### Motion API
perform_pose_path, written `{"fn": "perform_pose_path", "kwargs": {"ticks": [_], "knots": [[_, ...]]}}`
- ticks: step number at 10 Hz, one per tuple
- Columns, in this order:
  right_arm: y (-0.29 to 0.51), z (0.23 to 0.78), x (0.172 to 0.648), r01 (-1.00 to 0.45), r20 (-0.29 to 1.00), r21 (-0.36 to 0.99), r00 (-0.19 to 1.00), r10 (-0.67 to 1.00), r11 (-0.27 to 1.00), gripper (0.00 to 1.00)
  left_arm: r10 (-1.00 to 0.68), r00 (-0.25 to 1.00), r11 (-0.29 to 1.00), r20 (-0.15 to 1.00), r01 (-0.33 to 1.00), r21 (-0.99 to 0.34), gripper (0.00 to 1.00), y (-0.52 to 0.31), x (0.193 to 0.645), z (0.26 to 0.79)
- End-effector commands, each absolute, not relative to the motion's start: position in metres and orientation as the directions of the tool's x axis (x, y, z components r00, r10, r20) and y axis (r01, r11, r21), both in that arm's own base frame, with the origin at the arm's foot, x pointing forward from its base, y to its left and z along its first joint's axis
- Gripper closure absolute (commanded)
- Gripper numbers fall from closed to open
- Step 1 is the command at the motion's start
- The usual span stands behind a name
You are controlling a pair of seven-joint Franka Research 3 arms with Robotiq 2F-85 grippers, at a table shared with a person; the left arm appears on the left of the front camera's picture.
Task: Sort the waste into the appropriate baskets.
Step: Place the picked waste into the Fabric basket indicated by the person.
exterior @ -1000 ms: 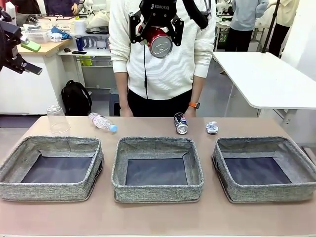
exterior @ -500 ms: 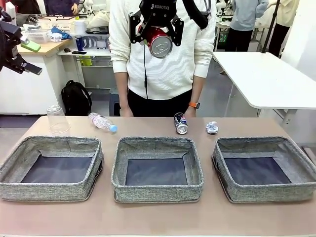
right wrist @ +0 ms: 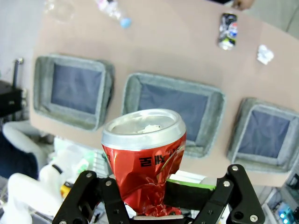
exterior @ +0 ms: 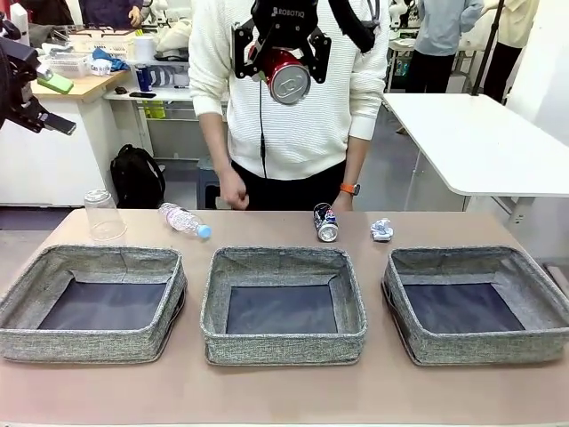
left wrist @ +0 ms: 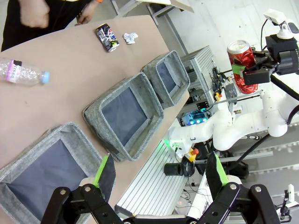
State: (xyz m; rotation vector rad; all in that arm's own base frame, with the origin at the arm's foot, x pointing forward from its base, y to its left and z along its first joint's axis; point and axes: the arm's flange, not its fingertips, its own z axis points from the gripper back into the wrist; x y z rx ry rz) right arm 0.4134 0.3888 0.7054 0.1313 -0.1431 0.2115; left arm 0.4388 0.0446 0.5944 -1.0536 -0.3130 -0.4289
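My right gripper [exterior: 281,78] hangs high above the table's far edge, shut on the crushed red can [exterior: 284,76], which stands upright between its pads in the right wrist view [right wrist: 145,154]. My left gripper [left wrist: 159,172] is open and holds nothing, raised off the table's left side [exterior: 53,102]. Three grey baskets sit in a row: left [exterior: 89,342], middle [exterior: 283,345], right [exterior: 480,347]. Behind them lie a clear cup [exterior: 104,216], a bottle with a blue cap [exterior: 185,220], a dark blue can [exterior: 325,222] and a white paper ball [exterior: 381,230].
A person in a white sweater [exterior: 293,116] stands at the far edge, one hand [exterior: 233,194] just behind the table near the bottle, the other [exterior: 345,201] by the blue can. A white table [exterior: 480,133] stands back right.
The person's hand on the picture's left has lifted a little behind the table's far edge. Both arms and all the waste have stayed put.
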Motion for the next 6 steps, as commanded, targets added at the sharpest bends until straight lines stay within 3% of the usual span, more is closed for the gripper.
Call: {"fn": "perform_pose_path", "kwargs": {"ticks": [1, 6], "knots": [[0.389, 0.7061, 0.4137, -0.224, 0.16, 0.123, 0.966, 0.203, 0.967, 1.0, -0.191, 0.872, 0.418, 0.452, 0.488, -0.766, 0.0, 0.0443, 0.4381, 0.596], [0.389, 0.7061, 0.4137, -0.224, 0.16, 0.123, 0.966, 0.203, 0.967, 1.0, -0.191, 0.872, 0.418, 0.452, 0.488, -0.766, 0.0, 0.0443, 0.4381, 0.596]]}}
